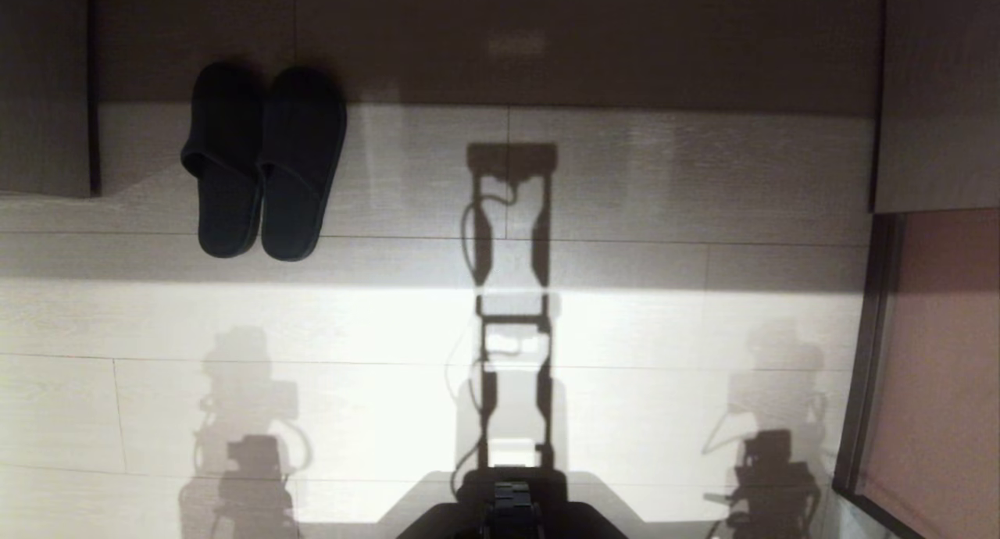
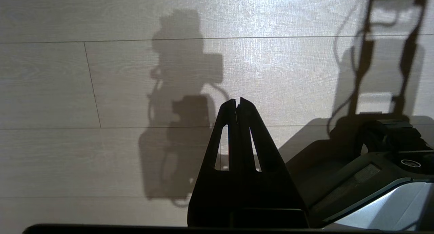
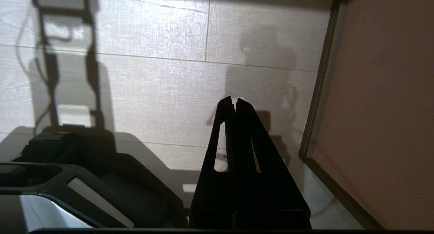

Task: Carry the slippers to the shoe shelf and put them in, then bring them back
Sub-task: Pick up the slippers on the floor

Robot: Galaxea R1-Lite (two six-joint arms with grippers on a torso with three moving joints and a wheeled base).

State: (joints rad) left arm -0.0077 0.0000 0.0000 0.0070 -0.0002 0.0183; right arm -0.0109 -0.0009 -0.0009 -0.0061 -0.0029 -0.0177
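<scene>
The slippers (image 1: 297, 156), a plain black pair, lie side by side on the pale floor at the far left of the head view, toes pointing away into a band of shadow. The shoe shelf is not in view. Neither arm shows in the head view; only their shadows fall on the floor. In the left wrist view my left gripper (image 2: 237, 100) hangs above bare floor, shut with nothing in it. My right gripper (image 3: 234, 99) is also shut and empty, hanging above the floor near a framed panel. Both are far from the slippers.
My dark base (image 1: 512, 512) sits at the near edge. A wood-grain board (image 1: 43, 86) stands left of the slippers, another (image 1: 937, 94) at the far right. A pinkish panel in a dark frame (image 1: 937, 367) runs along the right side, close to the right gripper.
</scene>
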